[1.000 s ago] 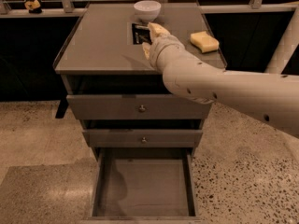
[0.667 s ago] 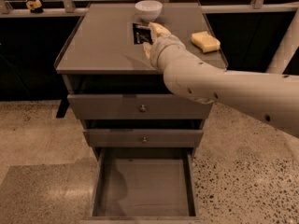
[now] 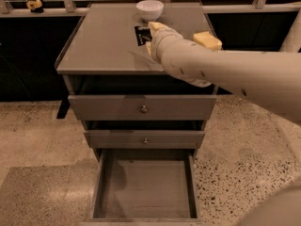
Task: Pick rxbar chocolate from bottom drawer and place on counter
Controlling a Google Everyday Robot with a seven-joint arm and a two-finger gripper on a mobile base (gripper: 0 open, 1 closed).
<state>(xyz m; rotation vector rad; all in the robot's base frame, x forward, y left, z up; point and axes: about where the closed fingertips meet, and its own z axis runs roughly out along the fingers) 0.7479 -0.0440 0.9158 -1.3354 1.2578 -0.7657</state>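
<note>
At the counter (image 3: 103,46), the rxbar chocolate (image 3: 141,35) right at the gripper (image 3: 153,35) (grip impossible to tell).

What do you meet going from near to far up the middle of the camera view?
The open bottom drawer → lower knobbed drawer → upper knobbed drawer → counter → rxbar chocolate, with the end effector at its right edge → white bowl.

Thick, smooth cream-white tubular arm (image 3: 235,74), widening toward the near right, with small dark dots along the underside and a rounded wrist joint. Pale yellowish jaws at the far tip, above the grey table (image 3: 103,51).
</note>
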